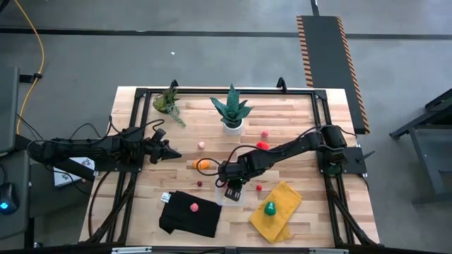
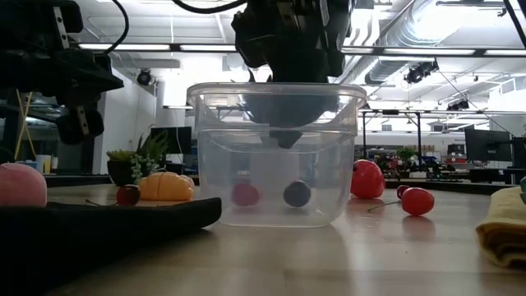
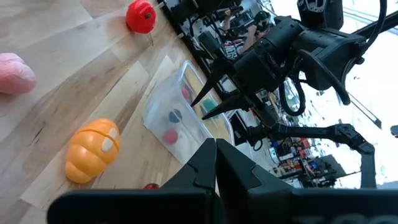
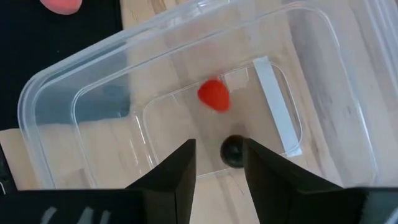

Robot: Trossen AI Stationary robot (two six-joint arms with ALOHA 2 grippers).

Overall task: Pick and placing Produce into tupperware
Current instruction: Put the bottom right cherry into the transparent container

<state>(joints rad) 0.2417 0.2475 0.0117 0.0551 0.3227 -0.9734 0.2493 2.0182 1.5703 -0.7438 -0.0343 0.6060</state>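
From above, I see my right claw [image 1: 234, 189] hanging right over the clear container [image 1: 232, 194], which sits on the wooden desk [image 1: 296, 120] between the black cloth [image 1: 189, 215] and the yellow cloth [image 1: 277, 212]. Through the right wrist camera the two dark fingers [image 4: 168, 177] stand a little apart with nothing between them, pointing down into the container [image 4: 186, 106]. On its floor lie a small red piece [image 4: 213, 95] and a small dark round piece [image 4: 234, 151], near each other but not touching. The table-height camera shows the same pair low inside the container [image 2: 275, 156]: the red piece [image 2: 244, 194] and the dark piece [image 2: 297, 194] side by side, with the right claw [image 2: 283, 136] reaching in past the rim.

My left claw [image 1: 171, 153] waits over the left part of the desk, well away from the container, fingers closed together and empty.

The rest of the produce is outside the container: an orange fruit [image 1: 203, 164] just beside the right arm, a pink piece [image 1: 201, 145], a red piece [image 1: 263, 145], a small red one [image 1: 265, 133] near the white potted plant [image 1: 232, 113], a pink one [image 1: 193, 207] on the black cloth and a green one [image 1: 270, 208] on the yellow cloth.
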